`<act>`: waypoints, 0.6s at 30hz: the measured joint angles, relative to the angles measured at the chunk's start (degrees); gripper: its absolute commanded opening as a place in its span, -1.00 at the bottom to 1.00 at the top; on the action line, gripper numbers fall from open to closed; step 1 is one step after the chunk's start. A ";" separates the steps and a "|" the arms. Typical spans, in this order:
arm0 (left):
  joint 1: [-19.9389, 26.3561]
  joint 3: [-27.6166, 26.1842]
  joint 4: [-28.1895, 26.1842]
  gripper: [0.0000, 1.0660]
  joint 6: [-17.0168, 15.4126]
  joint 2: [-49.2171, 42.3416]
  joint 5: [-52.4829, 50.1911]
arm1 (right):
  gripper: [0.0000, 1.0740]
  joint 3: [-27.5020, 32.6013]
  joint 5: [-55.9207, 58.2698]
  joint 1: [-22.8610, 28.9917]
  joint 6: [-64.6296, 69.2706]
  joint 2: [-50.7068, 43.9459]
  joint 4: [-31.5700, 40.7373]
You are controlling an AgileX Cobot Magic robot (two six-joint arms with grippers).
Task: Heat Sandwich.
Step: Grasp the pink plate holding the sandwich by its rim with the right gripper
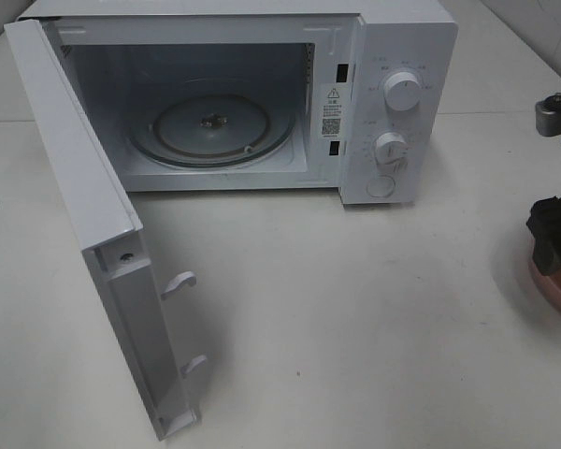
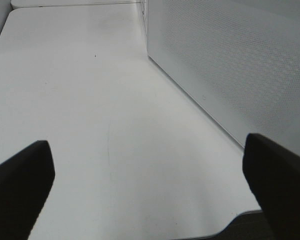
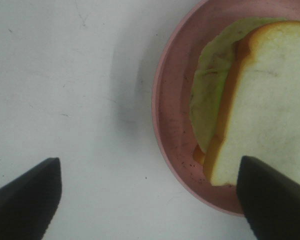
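The sandwich (image 3: 270, 105), white bread with a tan crust over a pale green layer, lies on a round pink plate (image 3: 172, 125). My right gripper (image 3: 150, 200) hangs open above the plate's rim, one finger over the sandwich's corner and the other over bare table, holding nothing. In the exterior high view the right gripper (image 1: 553, 229) is at the far right edge over the plate (image 1: 553, 290). My left gripper (image 2: 150, 185) is open and empty above the table, beside the microwave door (image 2: 230, 65); it is out of the exterior high view.
The white microwave (image 1: 402, 56) stands at the back with its door (image 1: 75, 187) swung wide open toward the front left. Its glass turntable (image 1: 210, 126) has nothing on it. Two knobs (image 1: 402, 92) sit on its right panel.
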 measured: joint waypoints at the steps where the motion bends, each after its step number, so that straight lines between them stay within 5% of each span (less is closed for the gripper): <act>1: 0.00 0.00 0.00 0.83 0.00 0.00 0.00 | 0.90 0.00 -0.46 -0.63 -0.52 0.00 0.00; 18: 0.00 0.00 0.00 0.83 0.00 0.00 0.00 | 0.80 -0.11 -5.39 -2.41 0.11 6.70 0.29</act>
